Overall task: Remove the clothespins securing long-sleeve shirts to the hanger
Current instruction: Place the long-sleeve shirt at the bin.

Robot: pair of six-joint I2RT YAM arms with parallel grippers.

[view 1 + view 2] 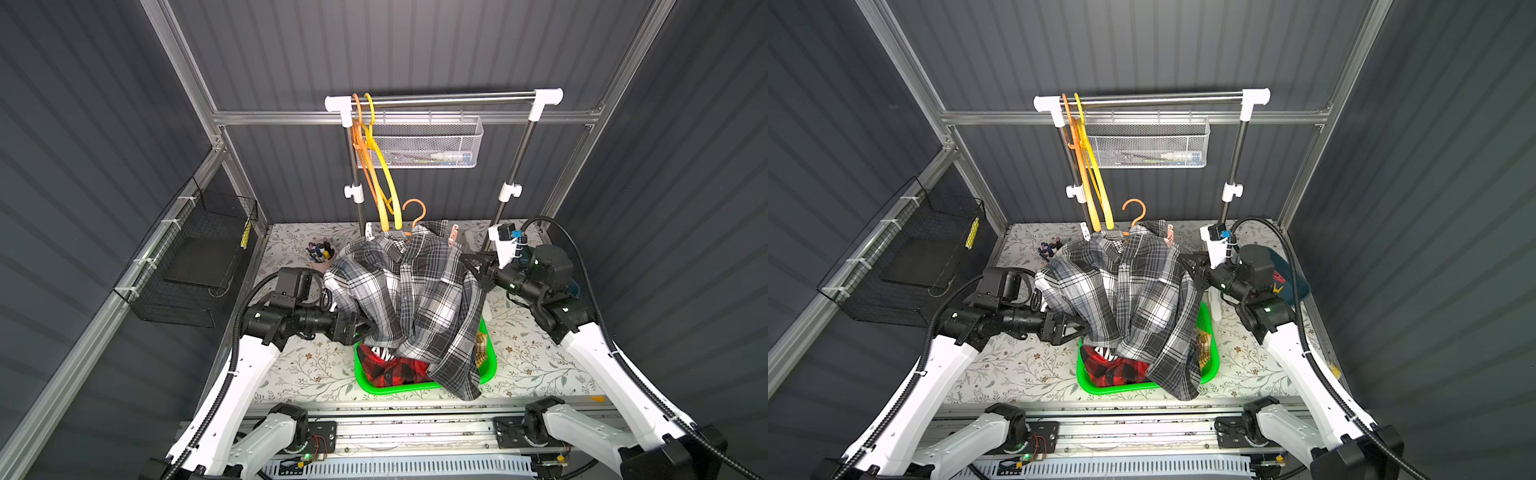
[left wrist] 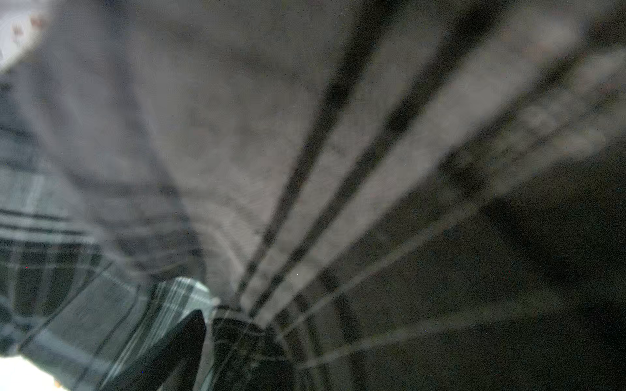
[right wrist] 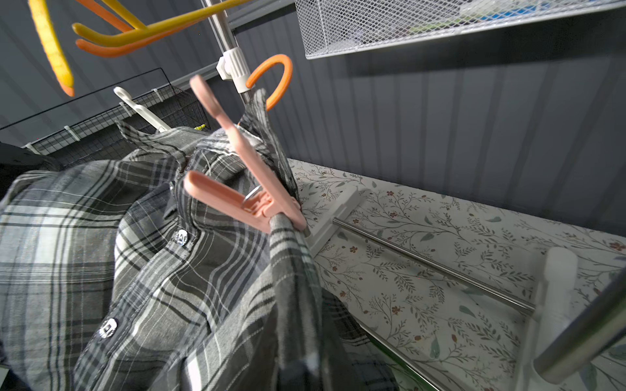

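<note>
The right pincer (image 1: 478, 272), right of centre in both top views, is closed on a fold at the shoulder edge of the grey-black-white plaid shirt (image 1: 415, 299). In the right wrist view this fold runs from the lower edge up to the salmon-pink clothespin (image 3: 257, 203), which is clamped on the shirt's shoulder. The left pincer (image 1: 1079, 328), left of centre, has its jaws spread wide under the same shirt, and the cloth lies draped over them. A pale clothespin (image 1: 369, 231) sits on the other shoulder, just left of the orange hanger hook (image 1: 415, 210), which stands free below the rail (image 1: 449, 97). Under the shirt stands a green basket (image 1: 490, 368) with a red-and-black shirt (image 1: 395, 370) inside. Two bare hangers (image 1: 376, 166) hang on the rail, in the upper middle
</note>
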